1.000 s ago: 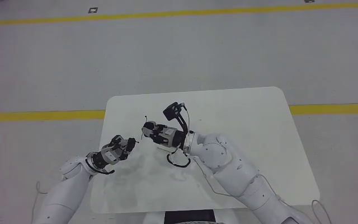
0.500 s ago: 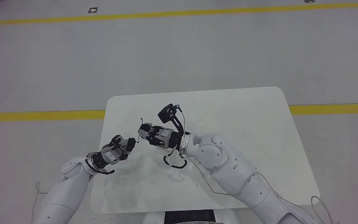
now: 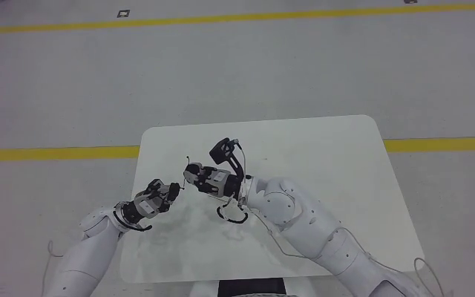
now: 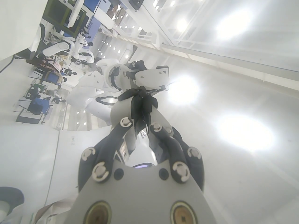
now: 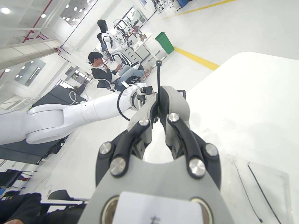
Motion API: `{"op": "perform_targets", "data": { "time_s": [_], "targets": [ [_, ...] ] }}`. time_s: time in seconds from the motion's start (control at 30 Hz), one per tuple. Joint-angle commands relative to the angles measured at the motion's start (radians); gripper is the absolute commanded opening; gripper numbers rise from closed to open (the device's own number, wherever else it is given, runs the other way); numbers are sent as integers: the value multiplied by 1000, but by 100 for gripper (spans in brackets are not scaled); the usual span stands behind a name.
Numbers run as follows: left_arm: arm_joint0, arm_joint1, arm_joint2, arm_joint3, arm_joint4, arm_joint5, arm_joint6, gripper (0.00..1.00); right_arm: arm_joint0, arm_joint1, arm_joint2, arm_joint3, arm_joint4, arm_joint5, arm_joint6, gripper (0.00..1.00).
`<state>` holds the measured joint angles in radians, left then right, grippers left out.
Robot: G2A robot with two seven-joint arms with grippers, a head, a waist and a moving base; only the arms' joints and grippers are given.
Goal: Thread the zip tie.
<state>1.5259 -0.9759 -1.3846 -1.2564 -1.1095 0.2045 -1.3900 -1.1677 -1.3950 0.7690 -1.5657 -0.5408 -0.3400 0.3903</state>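
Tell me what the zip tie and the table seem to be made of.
The zip tie: probably plastic such as nylon, matt black; a thin strip standing straight, with a small square head. The table: material unclear, perhaps laminate; smooth white top with slight sheen.

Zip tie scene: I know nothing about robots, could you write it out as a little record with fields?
Zip tie: black, held above the table, head on top
Right gripper: shut on zip tie
Left gripper: shut on a black strip, seemingly a second zip tie
Table: white
Clear tray: on table, holds two spare ties
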Motion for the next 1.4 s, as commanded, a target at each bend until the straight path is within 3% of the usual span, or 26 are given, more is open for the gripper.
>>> {"op": "perform_targets", "data": {
  "time_s": [0.0, 1.37],
  "targets": [
    [0, 0, 0, 0, 0, 0, 0, 0, 2, 3, -2, -4, 1, 0, -6, 0],
    [0, 0, 0, 0, 0, 0, 0, 0, 47, 55, -74, -11, 42, 0, -43, 0]
  ]
}}
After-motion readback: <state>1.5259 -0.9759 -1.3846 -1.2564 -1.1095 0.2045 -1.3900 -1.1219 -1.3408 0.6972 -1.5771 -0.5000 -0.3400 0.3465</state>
